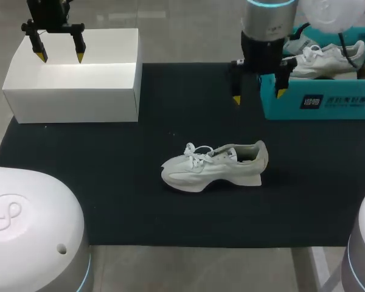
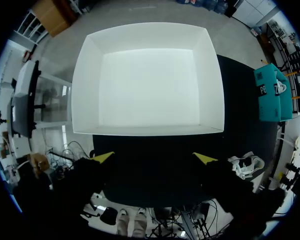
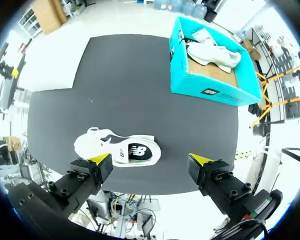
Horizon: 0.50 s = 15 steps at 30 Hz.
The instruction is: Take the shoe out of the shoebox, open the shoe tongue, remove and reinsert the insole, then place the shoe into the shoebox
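Note:
A white shoe lies on its sole in the middle of the black mat, toe to the left; the right wrist view shows the shoe near one finger of that gripper. The teal shoebox at the back right holds a second white shoe. My right gripper hangs open above the mat beside the teal box, nothing between its fingers. My left gripper hangs open over the empty white box at the back left; in the left wrist view the white box lies ahead of the gripper.
The mat covers most of the table; grey floor shows beyond the front edge. The teal box and its shoe lie ahead of the right gripper. Mat between the boxes and around the shoe is bare.

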Tool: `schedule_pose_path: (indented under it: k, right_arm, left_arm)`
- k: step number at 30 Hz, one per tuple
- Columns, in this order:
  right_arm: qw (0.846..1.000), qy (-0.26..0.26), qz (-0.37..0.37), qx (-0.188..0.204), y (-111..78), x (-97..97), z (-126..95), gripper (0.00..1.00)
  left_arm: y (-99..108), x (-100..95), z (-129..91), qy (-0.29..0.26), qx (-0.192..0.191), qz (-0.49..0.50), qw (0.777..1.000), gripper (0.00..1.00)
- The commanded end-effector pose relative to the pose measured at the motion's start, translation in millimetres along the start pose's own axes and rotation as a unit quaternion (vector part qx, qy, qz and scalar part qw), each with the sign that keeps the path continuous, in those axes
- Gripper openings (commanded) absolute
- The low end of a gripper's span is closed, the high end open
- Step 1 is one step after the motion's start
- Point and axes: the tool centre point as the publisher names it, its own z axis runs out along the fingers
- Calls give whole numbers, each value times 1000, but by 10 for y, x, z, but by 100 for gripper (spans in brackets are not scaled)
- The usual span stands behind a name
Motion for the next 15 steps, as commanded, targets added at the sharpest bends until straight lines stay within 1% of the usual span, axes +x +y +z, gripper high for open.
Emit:
schedule_pose_path:
  k: [1, 3, 6, 8, 12, 13, 15]
  right_arm:
    - [858, -16, -496, -136, -145, -26, 169, 100]
    - [841, -5, -514, -169, -197, -65, 183, 100]
    - [815, 9, -540, -210, -240, -156, 200, 100]
    - [796, 13, -564, -218, -177, -258, 259, 100]
    - [756, 17, -609, -239, -177, -258, 259, 100]
    - [753, 17, -613, -240, -177, -258, 259, 100]
    - [753, 17, -613, -240, -177, -258, 259, 100]
  left_arm:
    - [1, -1, 0, 0, 0, 0, 1000, 100]
    - [1, -1, 0, 0, 0, 0, 1000, 100]
    - [1, -1, 0, 0, 0, 0, 1000, 100]
    - [1, -1, 0, 0, 0, 0, 1000, 100]
    - [1, -1, 0, 0, 0, 0, 1000, 100]
    - [1, -1, 0, 0, 0, 0, 1000, 100]
    - [1, -1, 0, 0, 0, 0, 1000, 100]
